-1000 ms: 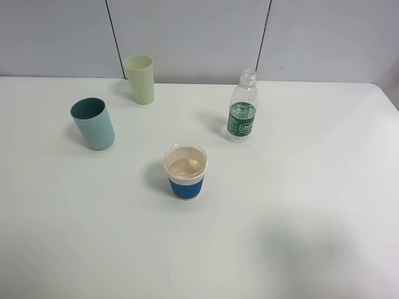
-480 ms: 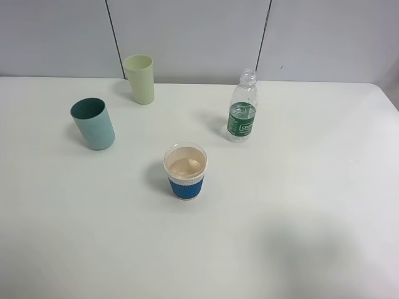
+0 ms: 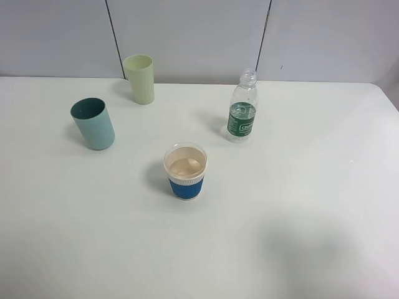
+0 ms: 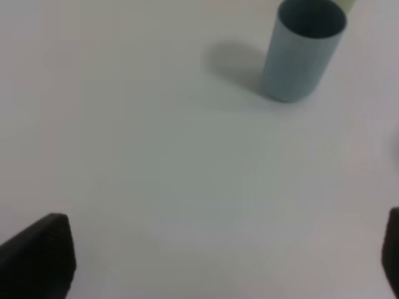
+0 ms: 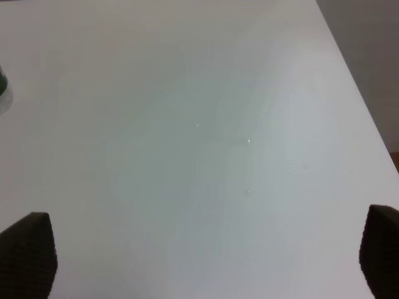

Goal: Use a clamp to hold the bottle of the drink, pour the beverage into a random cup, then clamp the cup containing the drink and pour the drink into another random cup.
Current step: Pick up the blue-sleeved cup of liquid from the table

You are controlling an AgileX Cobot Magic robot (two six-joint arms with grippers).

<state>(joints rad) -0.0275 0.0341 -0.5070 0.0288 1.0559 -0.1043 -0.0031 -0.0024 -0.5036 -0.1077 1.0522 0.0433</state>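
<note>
A pale green tumbler [image 3: 139,79] stands upright on the white table [image 3: 312,199] — near the grey wall [image 3: 187,37].

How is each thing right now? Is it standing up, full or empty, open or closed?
bottle: standing up, cap off
blue-sleeved cup: standing up, seems to have clear drink in it
teal tumbler: standing up, looks empty
pale green tumbler: standing up, inside hidden
left gripper: jaws wide open, holding nothing
right gripper: jaws wide open, holding nothing
</note>
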